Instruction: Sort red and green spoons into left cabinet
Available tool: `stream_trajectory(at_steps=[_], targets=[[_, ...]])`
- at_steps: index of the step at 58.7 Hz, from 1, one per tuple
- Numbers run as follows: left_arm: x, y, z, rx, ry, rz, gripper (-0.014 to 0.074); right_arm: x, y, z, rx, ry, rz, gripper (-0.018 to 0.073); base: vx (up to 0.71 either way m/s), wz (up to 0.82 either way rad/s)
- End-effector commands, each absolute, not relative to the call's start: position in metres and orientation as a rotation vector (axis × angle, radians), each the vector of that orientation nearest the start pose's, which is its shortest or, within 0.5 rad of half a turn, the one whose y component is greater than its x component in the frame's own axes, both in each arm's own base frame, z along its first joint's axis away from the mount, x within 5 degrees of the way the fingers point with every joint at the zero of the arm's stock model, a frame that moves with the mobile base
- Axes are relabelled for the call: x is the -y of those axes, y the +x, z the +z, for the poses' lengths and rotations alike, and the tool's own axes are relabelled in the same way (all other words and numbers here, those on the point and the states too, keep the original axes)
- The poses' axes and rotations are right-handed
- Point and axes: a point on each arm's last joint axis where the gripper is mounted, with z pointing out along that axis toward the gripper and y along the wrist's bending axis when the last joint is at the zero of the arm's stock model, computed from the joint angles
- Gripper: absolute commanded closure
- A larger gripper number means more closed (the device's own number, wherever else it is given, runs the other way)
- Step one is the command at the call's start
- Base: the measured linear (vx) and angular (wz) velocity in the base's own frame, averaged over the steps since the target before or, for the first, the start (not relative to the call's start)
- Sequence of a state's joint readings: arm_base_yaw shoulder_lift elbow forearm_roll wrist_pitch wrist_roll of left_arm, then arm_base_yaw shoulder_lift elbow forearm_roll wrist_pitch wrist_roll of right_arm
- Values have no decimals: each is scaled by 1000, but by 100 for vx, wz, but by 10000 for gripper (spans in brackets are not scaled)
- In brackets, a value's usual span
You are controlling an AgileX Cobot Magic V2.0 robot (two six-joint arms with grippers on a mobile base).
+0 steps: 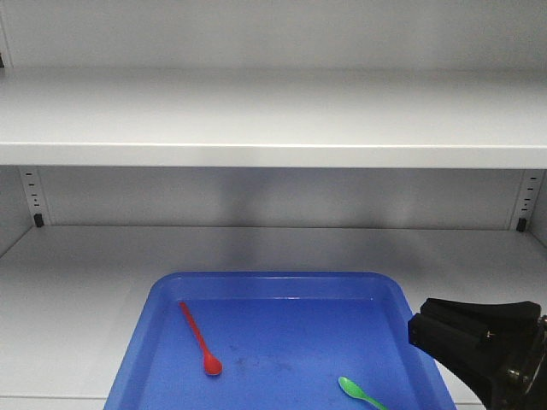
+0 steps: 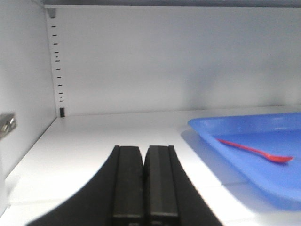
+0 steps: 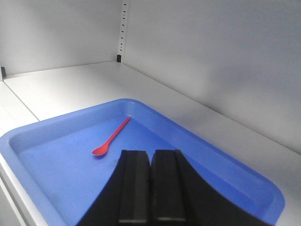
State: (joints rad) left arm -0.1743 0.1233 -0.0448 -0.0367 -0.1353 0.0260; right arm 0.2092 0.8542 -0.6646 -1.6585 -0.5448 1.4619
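Observation:
The red spoon lies in a blue tray on the lower shelf of the pale grey left cabinet, its bowl toward the front. The green spoon lies in the tray's front right part, cut off by the picture's edge. My right gripper hovers at the tray's right rim. In the right wrist view it is shut and empty above the tray floor, well to the right of the red spoon; the green spoon is hidden there. My left gripper is shut and empty over the bare shelf, left of the tray and the red spoon.
An upper shelf spans the cabinet above the tray. Slotted peg strips run up the back corners, and the side wall stands close on my left. Bare shelf floor lies between the left gripper and the back wall.

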Motion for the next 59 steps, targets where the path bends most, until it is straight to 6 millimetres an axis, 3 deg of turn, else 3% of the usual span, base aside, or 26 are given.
stream_trajectory(at_steps=[1,11,59], targets=[[9,57,236,-1303,90,-154,596,-81,157,359,-1516,-703,476,565,0,0],[8,52,221,-1313,92,-153,596,-81,157,359,-1516,-702,477,565,0,0],[8,52,221,-1313,93,-154,596,-81,157,359,-1517,-702,478,565,0,0]])
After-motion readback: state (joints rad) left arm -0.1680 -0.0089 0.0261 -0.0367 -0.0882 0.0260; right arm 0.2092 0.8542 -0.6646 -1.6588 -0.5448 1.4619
